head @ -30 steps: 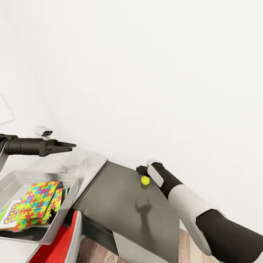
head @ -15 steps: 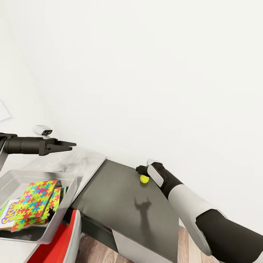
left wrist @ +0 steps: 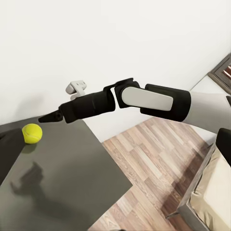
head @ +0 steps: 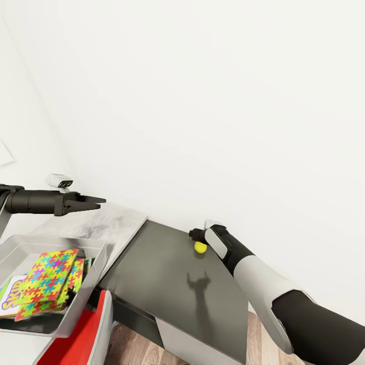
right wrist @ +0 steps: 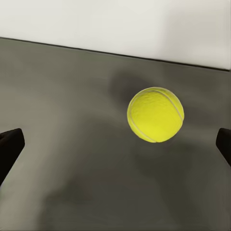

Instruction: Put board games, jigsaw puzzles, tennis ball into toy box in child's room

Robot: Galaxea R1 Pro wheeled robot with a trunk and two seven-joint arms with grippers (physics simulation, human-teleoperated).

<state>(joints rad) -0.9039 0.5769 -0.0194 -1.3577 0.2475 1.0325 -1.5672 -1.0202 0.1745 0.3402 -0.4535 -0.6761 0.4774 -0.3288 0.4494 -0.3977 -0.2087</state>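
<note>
Right now the right end effector point(right wrist: 115, 144) is reaching over the dark grey desk point(head: 167, 284) with its fingers spread wide, their black tips showing on either side of the tennis ball point(right wrist: 155, 114). That ball is sitting on the desk close to the white wall point(head: 213, 101), and in the right wrist view it is lying between the two fingertips but untouched by either.

By the look of it the ball is light, round and felt-covered, so it is likely to roll off at a nudge on this smooth matte surface; closing evenly across its middle seems the safest hold.

Well away from the ball, the left end effector point(head: 94, 202) is hovering above the light grey toy box point(head: 96, 263), its slim black fingers spread wide apart and carrying nothing. Inside the toy box the jigsaw puzzles point(head: 48, 276) are lying as thin, flat, multicoloured sheets beside a printed board game point(head: 10, 296).
</note>
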